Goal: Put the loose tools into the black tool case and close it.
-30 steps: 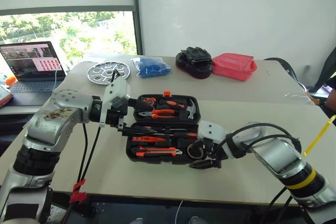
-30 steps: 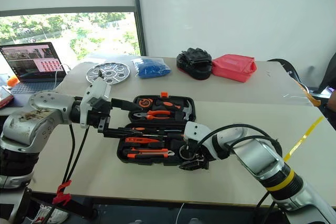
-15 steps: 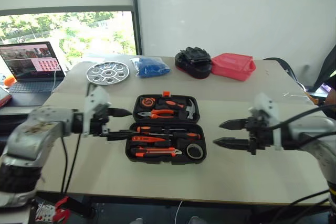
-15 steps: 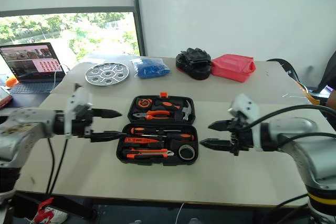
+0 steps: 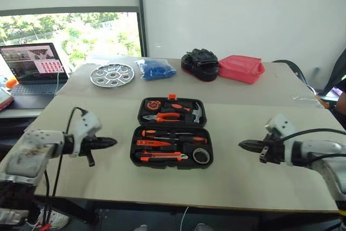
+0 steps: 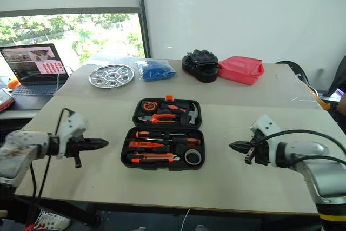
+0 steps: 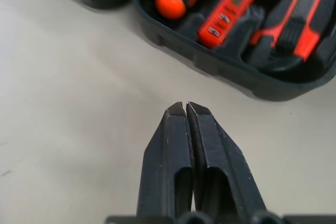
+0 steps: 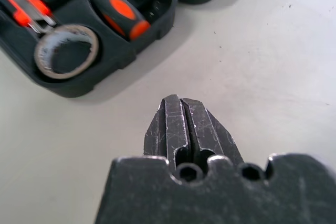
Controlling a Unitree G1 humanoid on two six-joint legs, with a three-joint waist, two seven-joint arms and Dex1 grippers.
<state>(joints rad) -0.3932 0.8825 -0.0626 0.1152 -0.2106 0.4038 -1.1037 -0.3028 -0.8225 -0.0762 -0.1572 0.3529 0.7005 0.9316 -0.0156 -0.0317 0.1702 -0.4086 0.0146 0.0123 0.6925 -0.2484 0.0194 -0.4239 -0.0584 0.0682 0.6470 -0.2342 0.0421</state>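
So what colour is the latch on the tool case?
Orange; the latch sits on the open tool case's far edge, clearest in the left eye view.

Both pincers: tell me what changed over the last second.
The left pincer and right pincer drew back from over the black tool case to its left and right sides, and both closed from open to shut, empty. The case stayed open, with the tools and tape roll seated in their slots.
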